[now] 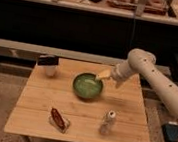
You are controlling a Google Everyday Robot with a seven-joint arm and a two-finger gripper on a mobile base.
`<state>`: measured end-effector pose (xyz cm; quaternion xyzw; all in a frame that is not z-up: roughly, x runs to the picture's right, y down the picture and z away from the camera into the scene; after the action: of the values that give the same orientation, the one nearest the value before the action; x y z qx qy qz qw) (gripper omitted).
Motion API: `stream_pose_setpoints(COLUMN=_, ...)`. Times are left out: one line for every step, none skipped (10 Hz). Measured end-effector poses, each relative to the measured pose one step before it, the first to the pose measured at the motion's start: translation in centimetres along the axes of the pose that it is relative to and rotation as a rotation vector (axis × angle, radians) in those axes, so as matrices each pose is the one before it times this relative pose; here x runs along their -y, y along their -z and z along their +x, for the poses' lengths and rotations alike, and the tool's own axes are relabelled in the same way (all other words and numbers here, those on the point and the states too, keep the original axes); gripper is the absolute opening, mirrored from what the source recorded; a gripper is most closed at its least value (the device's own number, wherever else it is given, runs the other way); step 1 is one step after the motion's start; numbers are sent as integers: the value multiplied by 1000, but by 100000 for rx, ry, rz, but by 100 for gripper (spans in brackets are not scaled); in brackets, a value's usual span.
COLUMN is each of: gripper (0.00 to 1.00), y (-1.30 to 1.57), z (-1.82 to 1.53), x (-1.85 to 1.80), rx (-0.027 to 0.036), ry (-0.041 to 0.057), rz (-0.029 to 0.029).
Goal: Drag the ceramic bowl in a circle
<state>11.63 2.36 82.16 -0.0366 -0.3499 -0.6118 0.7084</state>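
The ceramic bowl [87,85] is round, shallow and glossy green with a darker rim. It sits on the wooden table [35,112], a little behind the middle. My gripper [102,75] comes in from the right on a white arm [147,75] and moves high above the table near the bowl's far right rim, not touching it.
A small white cup with a dark top [49,65] stands at the back left of the table. A red-brown packet [59,119] lies at the front left. A small white bottle [107,122] stands at the front right. A dark shelf unit runs behind the table.
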Motion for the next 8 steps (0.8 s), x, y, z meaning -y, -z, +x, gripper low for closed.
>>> stream_pose_setpoints(gripper=80, y=-473, z=107, x=462, rx=513, ry=-295, rz=1839)
stream_pose_setpoints(gripper=80, y=-258, z=163, x=241, rx=110, ry=-216, rz=1165)
stream_pose_setpoints(gripper=80, y=-276, z=400, x=235, rx=-214, ry=-525, rz=1567)
stream_pose_setpoints(gripper=80, y=-73, z=383, x=9, rx=-441, ry=-563, rz=1048)
stream_pose_setpoints(gripper=80, y=-116, z=275, x=-97, rx=-265, ry=-514, rz=604)
stream_pose_setpoints(gripper=80, y=-196, z=316, x=-196, rx=-269, ry=-611, rz=555)
stream_pose_setpoints(gripper=80, y=-292, z=244, x=-155, rx=-101, ry=-474, rz=581)
stream_pose_setpoints(gripper=80, y=-380, z=155, x=-155, rx=99, ry=-340, rz=501)
